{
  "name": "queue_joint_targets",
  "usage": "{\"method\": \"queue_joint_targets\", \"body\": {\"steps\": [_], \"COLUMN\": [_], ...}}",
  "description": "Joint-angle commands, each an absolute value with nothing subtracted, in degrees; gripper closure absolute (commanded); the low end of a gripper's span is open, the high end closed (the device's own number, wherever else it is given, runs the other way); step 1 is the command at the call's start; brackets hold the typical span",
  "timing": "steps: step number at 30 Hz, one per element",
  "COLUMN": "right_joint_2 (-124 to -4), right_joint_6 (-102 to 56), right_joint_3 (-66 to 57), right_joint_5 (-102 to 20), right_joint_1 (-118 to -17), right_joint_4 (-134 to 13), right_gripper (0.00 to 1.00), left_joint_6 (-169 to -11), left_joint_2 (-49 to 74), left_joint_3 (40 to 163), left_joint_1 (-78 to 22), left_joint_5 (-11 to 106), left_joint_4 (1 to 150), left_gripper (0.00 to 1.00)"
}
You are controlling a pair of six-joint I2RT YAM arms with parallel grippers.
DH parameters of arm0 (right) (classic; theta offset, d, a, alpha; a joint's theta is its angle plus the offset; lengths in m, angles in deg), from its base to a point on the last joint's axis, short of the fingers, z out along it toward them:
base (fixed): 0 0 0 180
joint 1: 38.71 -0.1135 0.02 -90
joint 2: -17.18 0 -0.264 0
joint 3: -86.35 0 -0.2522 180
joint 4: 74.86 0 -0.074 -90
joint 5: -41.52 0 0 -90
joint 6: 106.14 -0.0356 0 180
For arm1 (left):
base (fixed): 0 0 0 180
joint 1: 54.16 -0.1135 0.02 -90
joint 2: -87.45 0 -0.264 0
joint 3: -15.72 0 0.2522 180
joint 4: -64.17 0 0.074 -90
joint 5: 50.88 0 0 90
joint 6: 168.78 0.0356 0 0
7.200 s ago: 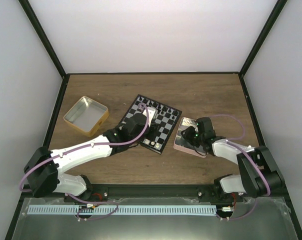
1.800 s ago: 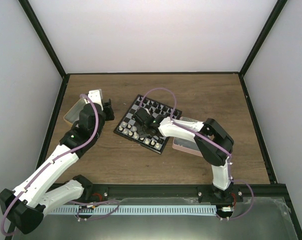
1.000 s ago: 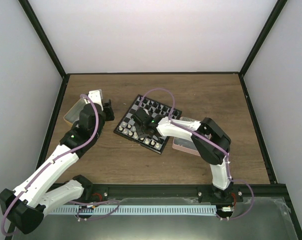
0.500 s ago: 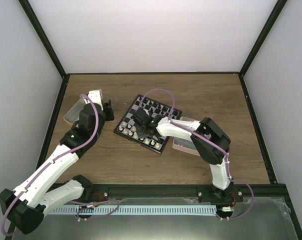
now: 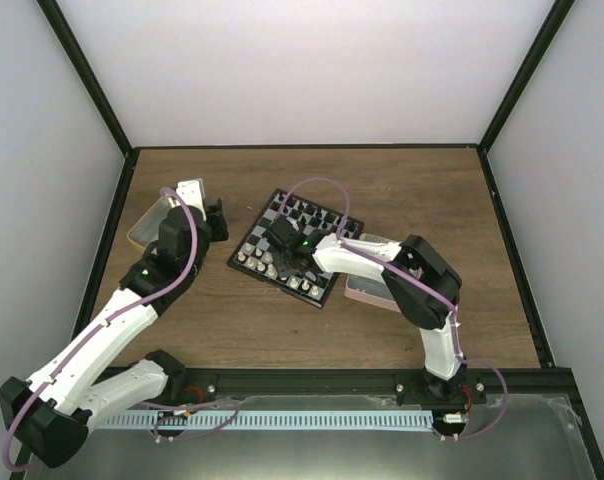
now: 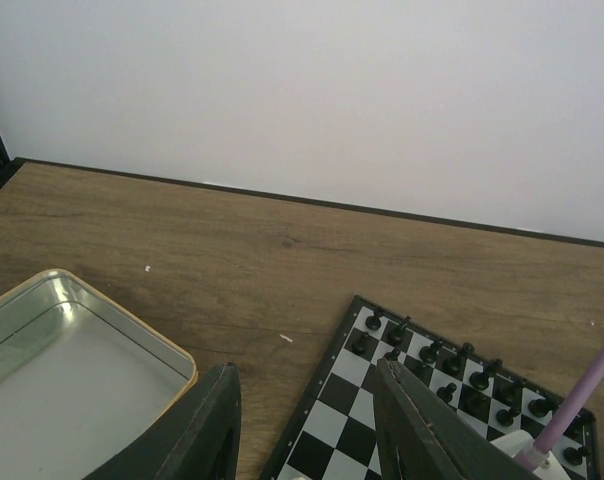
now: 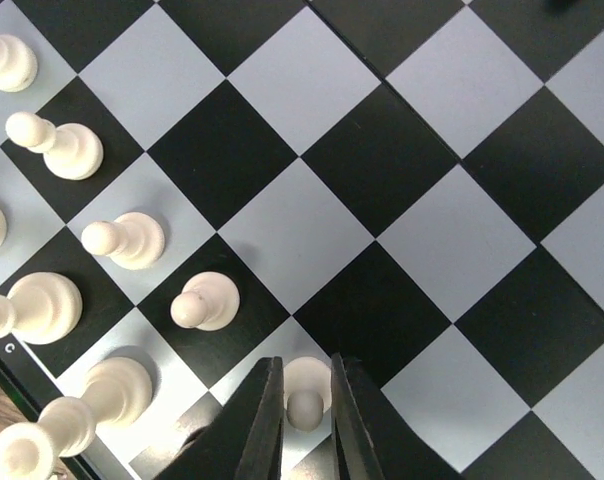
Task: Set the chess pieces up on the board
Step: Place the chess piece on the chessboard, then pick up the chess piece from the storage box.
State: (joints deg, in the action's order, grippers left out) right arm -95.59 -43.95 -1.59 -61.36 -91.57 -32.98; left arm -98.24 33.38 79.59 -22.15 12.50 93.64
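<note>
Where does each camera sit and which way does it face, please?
Top external: above and behind the robot, looking down at the table; left arm and right arm show.
Left wrist: above the table's left, facing the back wall; its open left gripper frames the bottom.
Right wrist: straight down on the board; right gripper tight around a white pawn.
Shared: top and left wrist both show the tin.

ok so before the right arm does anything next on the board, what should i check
1. White pawn between right gripper fingers: ok, hugged on both sides.
2. Pawn in line with other white pawns: ok.
3. Neighbouring pawn clear of the fingers: ok, apart.
4. Pawn resting on the board: cannot tell from above.
5. Left gripper away from the board: ok, open, empty, by the tin.
</note>
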Motion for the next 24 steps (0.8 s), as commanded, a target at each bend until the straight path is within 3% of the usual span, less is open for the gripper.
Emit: {"method": "queue_joint_targets", "body": {"steps": [1,11,24], "right_joint_2": [-93.08,-85.63,-65.79], "right_joint_6": [-44.73,-49.33,-60.03], "right_joint_3": [0.26,-1.77,-23.67], "right_joint_5": [-62.06,-64.2,-66.88], "right_joint_1": [-91.9,-90.12,-78.27], "right_joint_4": [-31.97,-33.6,-31.57], "right_gripper": [0.82,0.75,0.58], "left_joint_6": [-98.28,-98.28,-98.2], "left_joint_2": [33.22,33.4,33.48], "left_joint_3": [79.04,78.94,78.7], "left_joint_1": [-22.52,-22.52,-22.52], "left_joint_5": [12.87,12.83,14.78], "left_joint_4": [92.61,92.7,92.06], "left_gripper": [0.61,0.61,0.61]}}
